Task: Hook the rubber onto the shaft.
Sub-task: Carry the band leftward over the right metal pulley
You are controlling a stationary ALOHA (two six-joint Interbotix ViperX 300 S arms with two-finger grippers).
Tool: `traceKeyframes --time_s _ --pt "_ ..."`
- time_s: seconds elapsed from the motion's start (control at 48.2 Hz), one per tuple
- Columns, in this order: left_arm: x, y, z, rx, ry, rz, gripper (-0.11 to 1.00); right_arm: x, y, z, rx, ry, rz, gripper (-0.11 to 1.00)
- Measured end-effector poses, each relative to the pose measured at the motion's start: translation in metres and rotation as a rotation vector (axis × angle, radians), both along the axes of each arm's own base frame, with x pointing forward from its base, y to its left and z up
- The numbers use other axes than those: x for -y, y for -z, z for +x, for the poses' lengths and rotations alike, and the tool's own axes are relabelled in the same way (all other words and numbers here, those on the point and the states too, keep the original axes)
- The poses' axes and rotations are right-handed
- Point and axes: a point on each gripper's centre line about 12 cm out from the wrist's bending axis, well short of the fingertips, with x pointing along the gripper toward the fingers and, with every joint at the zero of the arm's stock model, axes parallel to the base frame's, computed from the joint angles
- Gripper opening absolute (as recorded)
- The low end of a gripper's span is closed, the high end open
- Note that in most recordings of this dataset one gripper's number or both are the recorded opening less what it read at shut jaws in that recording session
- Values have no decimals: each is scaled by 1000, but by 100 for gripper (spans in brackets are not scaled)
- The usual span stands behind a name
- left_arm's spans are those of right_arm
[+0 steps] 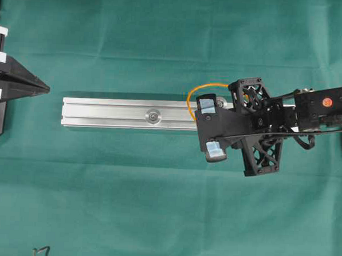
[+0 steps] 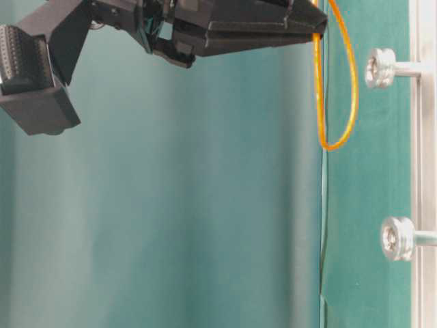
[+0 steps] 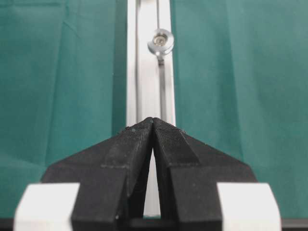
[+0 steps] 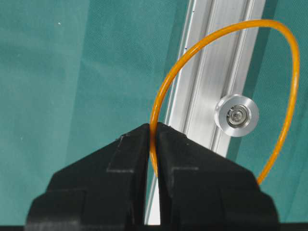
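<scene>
No readable writing or brand is showing anywhere; the black right pincer (image 4: 153, 132) is clamping w/ both tips tight on the thin orange rubber band loop (image 4: 163, 86), which is bulging out just ahead of the tips, its open middle framing the round silver flanged shaft (image 4: 236, 115) standing on the long ribbed aluminium rail (image 1: 111, 113) w/o touching it. A second silver flanged shaft (image 1: 154, 116) is sitting farther along the rail, between the two pincers, on the green cloth-covered table (image 1: 155, 207). The black left pincer (image 3: 153, 121) is sitting w/ tips pressed together on nothing, well apart from the band, pointing along the rail from its far end.
</scene>
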Motion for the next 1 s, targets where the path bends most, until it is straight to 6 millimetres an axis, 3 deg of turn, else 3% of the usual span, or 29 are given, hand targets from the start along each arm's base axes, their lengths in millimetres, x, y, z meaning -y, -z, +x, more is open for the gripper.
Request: traceKeyframes --time_s 0.995 --pt "0 0 0 -2 0 2 2 0 0 2 11 1 1 7"
